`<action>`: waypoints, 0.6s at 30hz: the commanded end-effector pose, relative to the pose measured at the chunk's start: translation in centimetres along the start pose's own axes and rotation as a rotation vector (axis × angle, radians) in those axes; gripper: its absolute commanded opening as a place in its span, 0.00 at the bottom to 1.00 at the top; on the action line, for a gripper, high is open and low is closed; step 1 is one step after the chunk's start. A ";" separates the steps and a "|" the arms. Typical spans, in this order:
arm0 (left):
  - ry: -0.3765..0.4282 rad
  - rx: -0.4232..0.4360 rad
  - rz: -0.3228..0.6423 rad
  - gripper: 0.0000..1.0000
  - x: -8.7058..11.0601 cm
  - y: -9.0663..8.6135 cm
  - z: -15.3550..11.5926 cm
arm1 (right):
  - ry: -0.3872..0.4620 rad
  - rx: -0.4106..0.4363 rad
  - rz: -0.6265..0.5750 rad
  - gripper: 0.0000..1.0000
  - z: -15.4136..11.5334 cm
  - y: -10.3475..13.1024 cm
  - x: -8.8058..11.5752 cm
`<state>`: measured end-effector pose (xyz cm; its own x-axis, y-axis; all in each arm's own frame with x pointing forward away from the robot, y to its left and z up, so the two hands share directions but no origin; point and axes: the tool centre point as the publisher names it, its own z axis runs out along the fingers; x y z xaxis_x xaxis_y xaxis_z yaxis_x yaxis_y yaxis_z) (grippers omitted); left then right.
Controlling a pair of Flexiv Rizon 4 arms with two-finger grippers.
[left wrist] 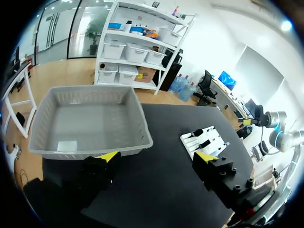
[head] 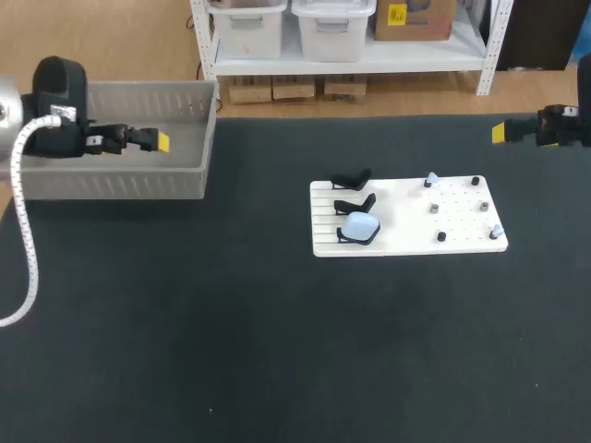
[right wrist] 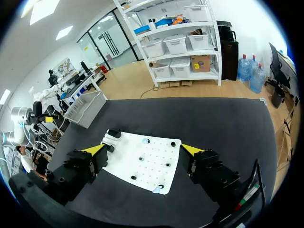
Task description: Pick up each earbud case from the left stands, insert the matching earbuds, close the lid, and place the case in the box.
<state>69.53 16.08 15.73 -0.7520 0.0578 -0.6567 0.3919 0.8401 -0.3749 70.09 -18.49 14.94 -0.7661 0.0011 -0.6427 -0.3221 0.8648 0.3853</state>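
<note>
Black tabletop (head: 277,351) bears a white board (head: 406,235) lying crosswise, blue case (head: 361,224) on its nearest stand (head: 343,237); both jaws gape empty.

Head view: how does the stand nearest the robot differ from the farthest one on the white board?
The near stand holds a light blue earbud case; the far stand is empty. The near stand is mostly covered by that case, while the far stand's black shape shows whole. Both are black and sit on the slotted left side of the white board.
</note>
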 end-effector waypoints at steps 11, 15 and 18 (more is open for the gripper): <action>-0.037 0.212 0.274 1.00 -0.1 -2.7 1.8 | 0.000 0.000 -0.001 1.00 0.0 0.0 0.0; -0.034 0.279 0.374 1.00 0.0 -4.0 2.0 | 0.000 0.000 -0.001 1.00 0.0 0.0 0.0; -0.031 0.351 0.437 1.00 0.2 -4.8 2.5 | 0.000 0.000 -0.001 1.00 0.0 0.0 0.0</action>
<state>68.62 10.66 16.12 -0.5104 0.3649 -0.7787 0.7486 0.6341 -0.1936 70.09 -18.49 14.94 -0.7661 0.0010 -0.6428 -0.3221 0.8648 0.3852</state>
